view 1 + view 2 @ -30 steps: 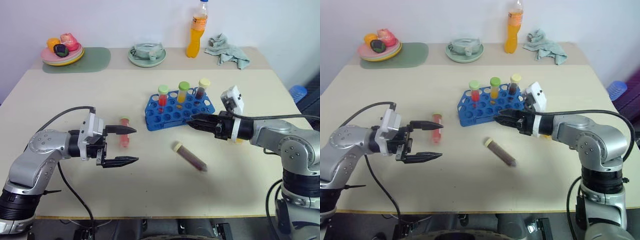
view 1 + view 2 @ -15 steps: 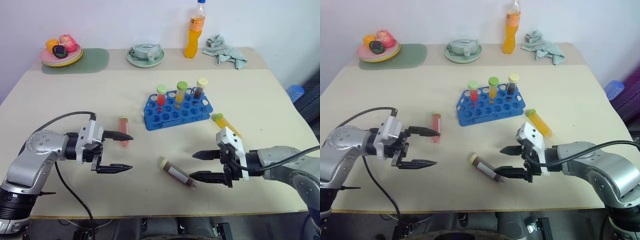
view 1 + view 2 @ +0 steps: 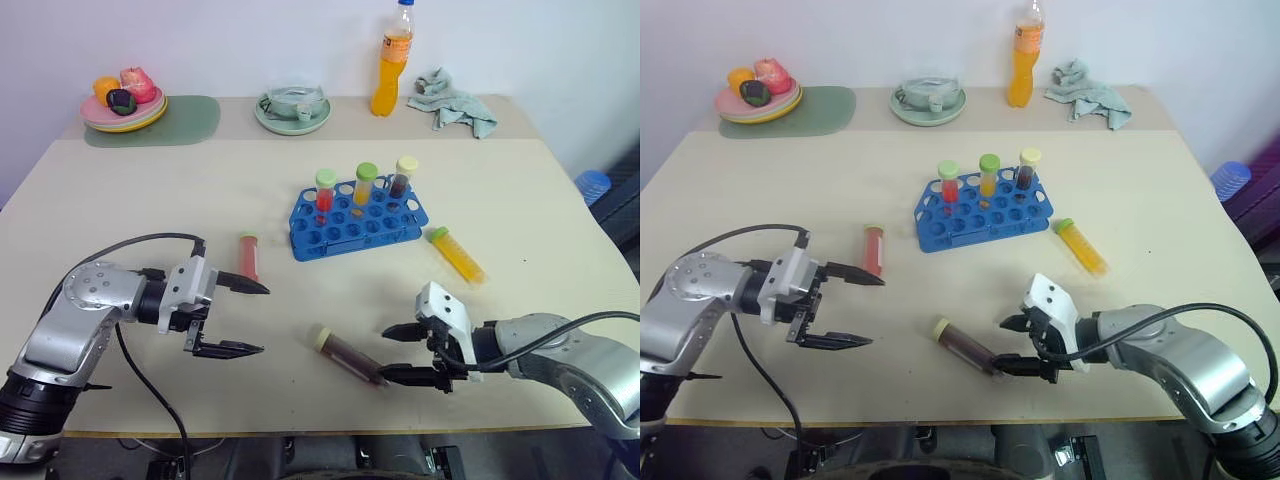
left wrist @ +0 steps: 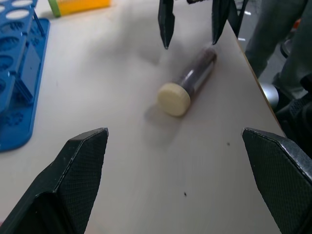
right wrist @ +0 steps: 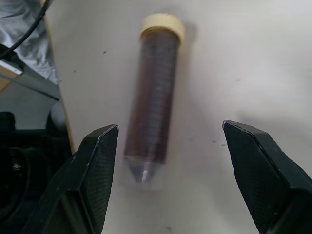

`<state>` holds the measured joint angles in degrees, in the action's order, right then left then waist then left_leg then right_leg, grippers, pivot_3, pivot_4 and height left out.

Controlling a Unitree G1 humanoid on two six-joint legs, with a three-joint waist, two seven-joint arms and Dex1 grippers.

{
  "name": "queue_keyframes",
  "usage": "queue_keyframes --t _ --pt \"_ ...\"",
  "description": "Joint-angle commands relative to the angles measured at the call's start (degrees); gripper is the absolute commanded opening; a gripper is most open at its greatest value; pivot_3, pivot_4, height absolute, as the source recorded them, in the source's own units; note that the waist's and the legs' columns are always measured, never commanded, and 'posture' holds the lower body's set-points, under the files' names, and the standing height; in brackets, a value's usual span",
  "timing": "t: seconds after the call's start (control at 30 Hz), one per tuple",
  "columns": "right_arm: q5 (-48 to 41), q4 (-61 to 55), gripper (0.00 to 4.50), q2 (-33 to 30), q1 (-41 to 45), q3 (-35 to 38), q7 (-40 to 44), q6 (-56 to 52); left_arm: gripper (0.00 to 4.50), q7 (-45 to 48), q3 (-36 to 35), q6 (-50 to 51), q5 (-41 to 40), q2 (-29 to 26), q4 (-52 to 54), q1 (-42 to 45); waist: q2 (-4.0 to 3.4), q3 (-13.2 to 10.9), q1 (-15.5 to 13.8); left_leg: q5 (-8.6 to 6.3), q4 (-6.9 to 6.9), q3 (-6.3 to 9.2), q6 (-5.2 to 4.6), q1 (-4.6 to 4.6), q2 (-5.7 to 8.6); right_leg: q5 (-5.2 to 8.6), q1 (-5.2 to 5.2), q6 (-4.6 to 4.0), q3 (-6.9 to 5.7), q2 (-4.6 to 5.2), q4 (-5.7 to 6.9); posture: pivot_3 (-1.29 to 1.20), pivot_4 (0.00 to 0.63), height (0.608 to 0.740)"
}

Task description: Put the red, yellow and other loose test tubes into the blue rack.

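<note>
The blue rack (image 3: 358,218) stands mid-table with three capped tubes upright in its back row. A red tube (image 3: 248,256) lies to its left and a yellow tube (image 3: 457,254) to its right. Near the front edge lies a dark brown tube (image 3: 348,354) with a cream cap. My right gripper (image 3: 384,354) is open, its fingers (image 5: 95,165) on either side of that tube's (image 5: 152,117) pointed end without touching it. My left gripper (image 3: 264,319) is open and empty, just in front of the red tube, pointing at the dark tube (image 4: 187,83).
Along the back stand a plate of fruit (image 3: 125,105) on a green mat, a pale green dish (image 3: 293,108), an orange drink bottle (image 3: 393,60) and a crumpled cloth (image 3: 455,100). The table's front edge (image 3: 330,432) is close in front of the dark tube.
My right gripper drew back from the rack, dropped toward the front edge and opened at the dark tube. That tube shifted toward the front. The left gripper sank slightly.
</note>
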<state>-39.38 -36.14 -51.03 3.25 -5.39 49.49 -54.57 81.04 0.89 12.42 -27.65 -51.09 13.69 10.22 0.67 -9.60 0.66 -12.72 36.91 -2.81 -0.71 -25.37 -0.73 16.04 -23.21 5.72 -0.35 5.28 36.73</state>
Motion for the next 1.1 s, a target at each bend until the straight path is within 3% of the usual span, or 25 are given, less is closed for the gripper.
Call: queue_keyframes --t 0.03,0.8,1.1 --pt "0.1 -0.6 3.48 -1.1 0.0 0.2 1.6 1.4 4.5 0.3 -1.5 0.7 -1.2 -1.2 2.1 -0.4 0.0 0.0 0.0 0.0 0.0 0.0 0.0 0.0 0.0 0.0 0.0 0.0 0.0 0.01 0.0 0.0 0.15 0.74" --pt "5.0 0.6 3.48 0.5 1.9 -4.1 -1.3 1.2 4.5 0.2 -1.3 3.7 -1.6 -2.1 2.9 2.1 0.0 0.0 0.0 -0.02 -0.09 -0.04 0.01 0.0 0.02 -0.02 -0.04 -0.03 -0.02 0.1 -0.1 0.0 0.15 0.74" --pt "11.4 7.1 3.48 5.8 8.4 -5.3 -9.2 0.7 4.5 -0.6 -0.6 3.1 -0.9 -1.0 2.5 2.2 -0.01 0.0 0.1 -0.02 -0.09 -0.06 0.02 -0.01 0.03 -0.04 -0.06 -0.05 -0.03 0.11 -0.11 0.0 0.15 0.74"
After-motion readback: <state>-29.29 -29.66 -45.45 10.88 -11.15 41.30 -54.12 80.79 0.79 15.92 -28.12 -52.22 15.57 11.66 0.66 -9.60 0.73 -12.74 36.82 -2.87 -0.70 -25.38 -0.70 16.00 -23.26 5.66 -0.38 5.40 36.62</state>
